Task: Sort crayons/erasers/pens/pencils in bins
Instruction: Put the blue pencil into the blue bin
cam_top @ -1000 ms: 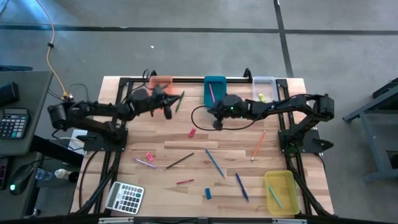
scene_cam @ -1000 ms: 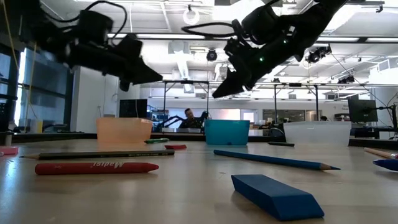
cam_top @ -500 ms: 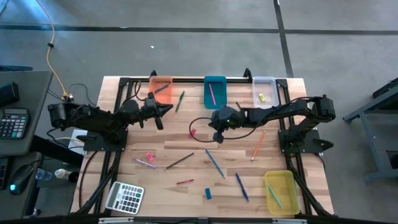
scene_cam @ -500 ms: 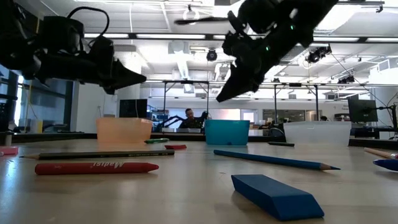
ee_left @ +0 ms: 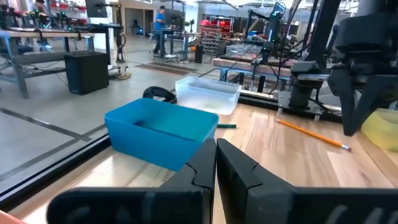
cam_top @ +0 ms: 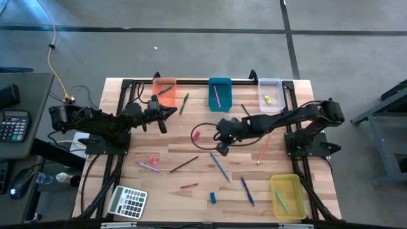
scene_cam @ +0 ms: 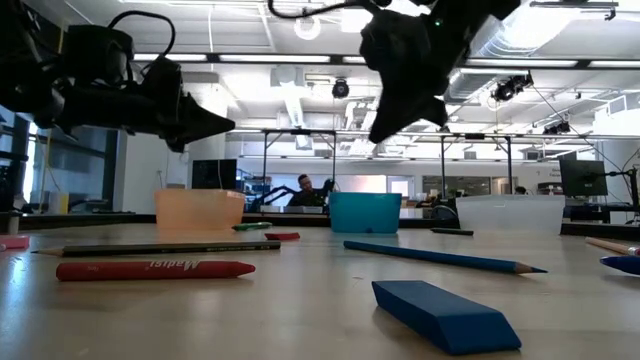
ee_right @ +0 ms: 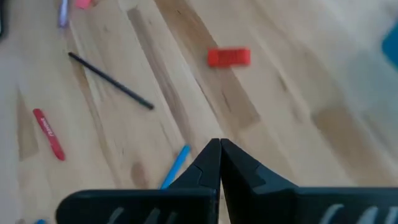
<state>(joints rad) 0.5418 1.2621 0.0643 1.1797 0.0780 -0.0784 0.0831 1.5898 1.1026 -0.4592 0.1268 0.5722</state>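
Overhead, we see the right claw [cam_top: 222,147], fingers together and empty, above the table [cam_top: 299,159], the red eraser [cam_top: 196,135] at its ten o'clock.

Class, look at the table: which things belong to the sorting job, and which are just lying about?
Belong to the job:
- orange bin, teal bin, clear bin, yellow bin
- blue pencil
- orange pencil
- red crayon
- blue eraser
- red eraser

Lying about:
- calculator
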